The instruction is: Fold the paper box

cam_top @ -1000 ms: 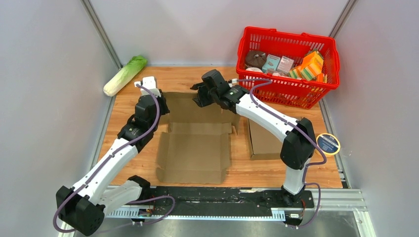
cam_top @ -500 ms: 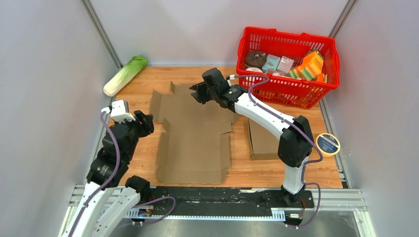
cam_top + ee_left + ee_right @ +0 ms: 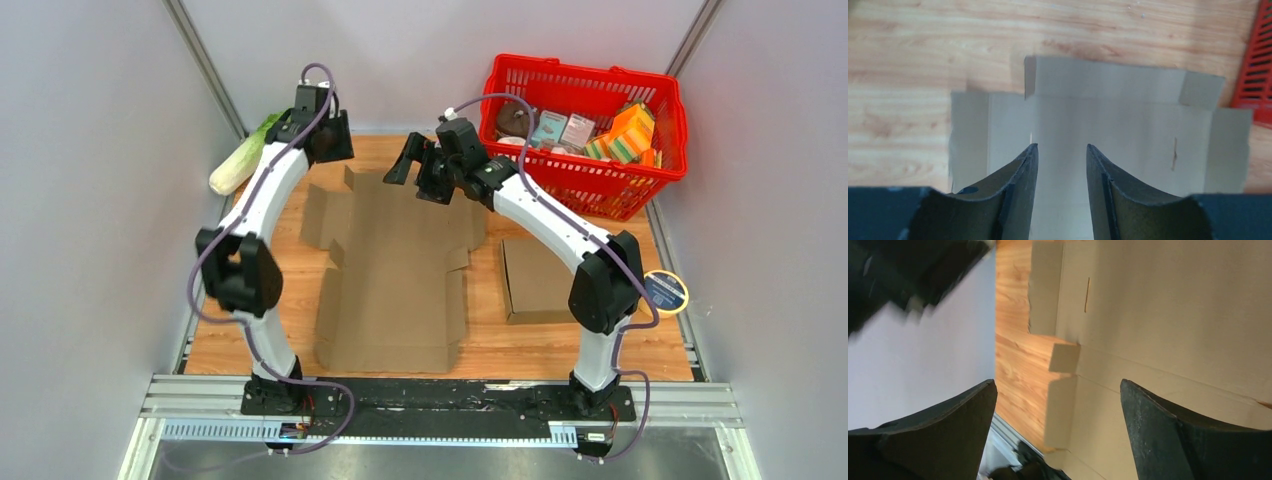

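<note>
Cardboard lies at the middle of the wooden surface [image 3: 218,338]: the box [image 3: 395,270] is an unfolded blank, spread flat with its flaps out, running from near the arm bases toward the far edge. To its right, apart from it, lies a smaller cardboard piece [image 3: 535,280]. Farther right, at the surface's edge, sits a yellow-rimmed disc [image 3: 665,292] with a blue label; its print is too small to read.

Both claws hang over the far end of the box. The left claw [image 3: 325,140] is above the far left corner. In its wrist view its fingers [image 3: 1020,185] stand apart with nothing between them and the blank below. The right claw [image 3: 412,175] is spread wide above the far edge and holds nothing; the flat cardboard shows between its fingers [image 3: 1158,420].

A cabbage [image 3: 245,155] lies at the far left corner. A red basket [image 3: 585,190] stands at the far right, holding packets [image 3: 560,128] whose labels cannot be read.
</note>
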{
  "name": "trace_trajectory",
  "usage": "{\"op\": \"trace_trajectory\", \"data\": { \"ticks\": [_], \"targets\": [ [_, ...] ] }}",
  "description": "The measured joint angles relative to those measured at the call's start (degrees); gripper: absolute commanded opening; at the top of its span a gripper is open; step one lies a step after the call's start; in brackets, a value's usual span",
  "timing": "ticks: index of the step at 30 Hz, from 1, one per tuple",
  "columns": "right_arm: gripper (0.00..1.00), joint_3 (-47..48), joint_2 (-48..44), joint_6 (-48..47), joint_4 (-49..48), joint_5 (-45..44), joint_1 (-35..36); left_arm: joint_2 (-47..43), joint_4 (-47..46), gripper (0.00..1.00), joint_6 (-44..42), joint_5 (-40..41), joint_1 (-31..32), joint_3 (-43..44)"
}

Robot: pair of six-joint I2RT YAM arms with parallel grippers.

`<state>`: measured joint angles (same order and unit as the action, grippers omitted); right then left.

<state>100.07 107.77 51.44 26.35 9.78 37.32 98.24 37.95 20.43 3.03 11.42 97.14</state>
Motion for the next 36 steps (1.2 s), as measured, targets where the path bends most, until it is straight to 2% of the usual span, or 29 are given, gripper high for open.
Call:
{"op": "trace_trajectory", "data": {
  "ticks": [2,4,10,15,23,24,25,26,28,33,36],
  "targets": [
    [1.0,-0.6,-1.2,-3.4,1.6,0.8,0.2,9.7,2.2,0.48,-1.6,-0.4,-0.4,9.0],
    [1.0,-1.9,-3.7,-6.6,2.9,1.3,0.2,17.0,3.5,0.49,-3.2,-0.4,-0.6,14.4],
    [1.0,-6.7,-12.5,-11.5,3.5,0.8,0.2,27.0,6.6,0.49,-6.4,1.1,-1.3,20.1],
    [1.0,-8.8,-14.2,-11.9,3.2,0.8,-1.5,29.9,6.4,0.46,-7.3,1.4,-2.9,21.2],
    [0.97,-9.6,-13.3,-10.0,3.3,0.9,-2.2,37.9,4.9,0.27,-6.9,-3.0,-4.4,27.2],
    [0.97,-9.6,-13.1,-9.5,3.5,0.8,-2.1,38.5,4.7,0.24,-6.9,-3.0,-4.4,27.2],
    [0.97,-9.6,-13.0,-9.1,3.7,0.8,-2.1,39.1,4.5,0.14,-6.9,-3.0,-4.4,27.2],
    [0.97,-9.6,-12.9,-8.7,3.9,0.7,-2.1,39.6,4.3,0.08,-6.9,-2.9,-4.4,27.2],
    [1.0,-9.6,-12.5,-7.6,4.3,0.6,-2.1,39.9,4.2,0.0,-6.8,-2.6,-4.4,27.2],
    [1.0,-9.1,-10.8,-0.5,4.5,-0.4,-2.1,38.5,3.3,0.0,-7.5,-2.4,-4.4,26.4],
    [1.0,-4.9,-6.6,7.3,6.6,-0.8,-2.1,31.1,-0.5,0.0,-7.5,-2.6,-4.4,17.2]
  ]
}}
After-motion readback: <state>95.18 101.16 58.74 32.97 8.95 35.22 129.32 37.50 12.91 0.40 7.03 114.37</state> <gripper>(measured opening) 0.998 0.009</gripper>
